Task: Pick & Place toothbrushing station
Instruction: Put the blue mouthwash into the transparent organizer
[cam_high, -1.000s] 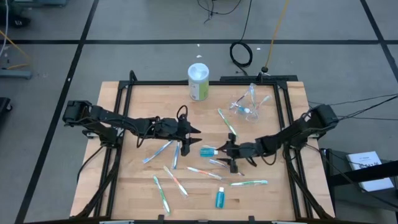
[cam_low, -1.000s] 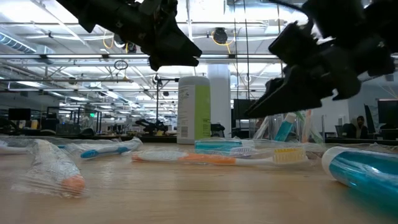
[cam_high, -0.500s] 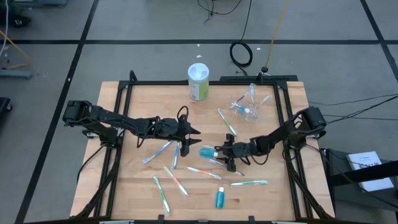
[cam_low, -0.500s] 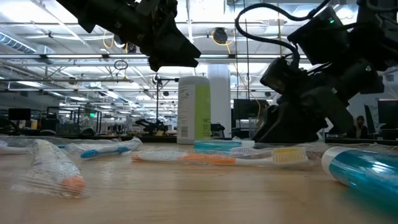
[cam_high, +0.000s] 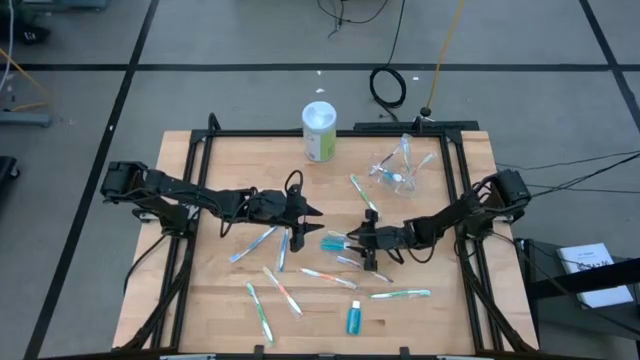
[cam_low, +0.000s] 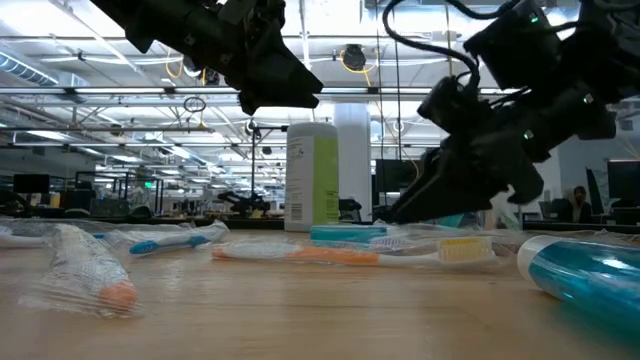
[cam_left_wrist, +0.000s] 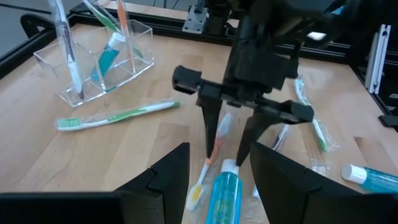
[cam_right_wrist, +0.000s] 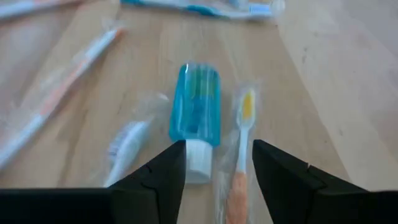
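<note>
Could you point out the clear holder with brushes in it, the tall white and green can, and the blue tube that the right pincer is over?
clear plastic holder (cam_left_wrist: 99, 65), left wrist view, its front wall.
tall white-and-green cylindrical can (cam_high: 319, 133), high view, its side.
teal toothpaste tube (cam_right_wrist: 196, 115), right wrist view, its body.

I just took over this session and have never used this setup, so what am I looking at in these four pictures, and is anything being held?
You see two dark robot arms at a wooden table. One picture looks down at a slant from above, one looks level across the tabletop, and two come from cameras on the arms' wrists.

Wrapped toothbrushes and small teal toothpaste tubes lie scattered on the table. A clear plastic holder near the far edge already has brushes and a tube standing in it. The white-and-green canister stands beside it.

The right gripper is open, its fingers set either side of a teal toothpaste tube with an orange-and-yellow toothbrush next to it. The left gripper hovers open above the table. Neither holds anything.
</note>
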